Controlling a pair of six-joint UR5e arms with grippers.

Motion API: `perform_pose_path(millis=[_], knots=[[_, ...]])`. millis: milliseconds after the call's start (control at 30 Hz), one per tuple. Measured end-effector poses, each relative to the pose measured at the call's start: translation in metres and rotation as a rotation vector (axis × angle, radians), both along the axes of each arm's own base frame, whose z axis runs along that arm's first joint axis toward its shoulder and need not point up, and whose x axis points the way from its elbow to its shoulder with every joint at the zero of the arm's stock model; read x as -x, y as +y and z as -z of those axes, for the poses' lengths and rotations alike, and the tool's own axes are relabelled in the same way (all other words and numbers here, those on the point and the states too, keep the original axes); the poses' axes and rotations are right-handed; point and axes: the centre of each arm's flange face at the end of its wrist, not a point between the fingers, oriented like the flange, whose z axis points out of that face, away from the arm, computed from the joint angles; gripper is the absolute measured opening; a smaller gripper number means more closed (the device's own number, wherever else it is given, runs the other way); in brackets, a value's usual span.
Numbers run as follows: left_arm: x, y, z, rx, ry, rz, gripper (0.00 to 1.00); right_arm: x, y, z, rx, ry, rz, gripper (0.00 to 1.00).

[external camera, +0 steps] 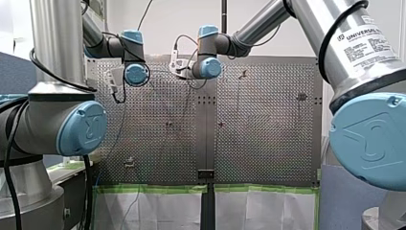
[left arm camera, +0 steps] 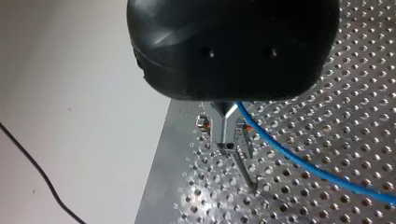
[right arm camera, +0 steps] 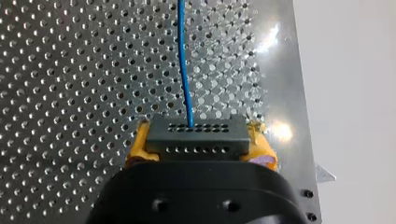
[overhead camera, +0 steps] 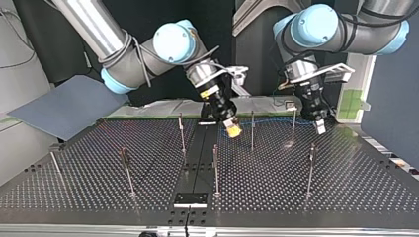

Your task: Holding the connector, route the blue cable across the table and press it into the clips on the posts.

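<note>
My right gripper (right arm camera: pixel 198 140) is shut on the black connector (right arm camera: pixel 196 145), which sits between its yellow pads. The blue cable (right arm camera: pixel 183 60) leaves the connector and runs straight ahead over the perforated table. In the top view my right gripper (overhead camera: pixel 232 130) hangs low near the table's far middle. From there the blue cable (overhead camera: pixel 276 120) stretches toward the view's right to my left gripper (overhead camera: pixel 319 127). My left gripper (left arm camera: pixel 225 145) has its metal fingers shut, and the blue cable (left arm camera: pixel 299 161) comes out beside them. A thin post (left arm camera: pixel 243 165) stands just under those fingertips.
Several thin metal posts stand on the table (overhead camera: pixel 346 187), among them one (overhead camera: pixel 252 131) between the grippers, one (overhead camera: pixel 294 123) close to my left gripper and one (overhead camera: pixel 216 168) nearer the camera. A grey-blue sheet (overhead camera: pixel 64 106) lies off the table at the top view's left.
</note>
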Motion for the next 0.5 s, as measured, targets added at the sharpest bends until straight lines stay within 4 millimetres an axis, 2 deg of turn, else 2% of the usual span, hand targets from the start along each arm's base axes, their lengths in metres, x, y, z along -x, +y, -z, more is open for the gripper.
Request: perform_pose_path(millis=[500], knots=[[-0.022,0.018,-0.007,0.002,-0.002,-0.043,0.0,-0.024,-0.008,-0.002,0.003,-0.013,-0.022,0.0]])
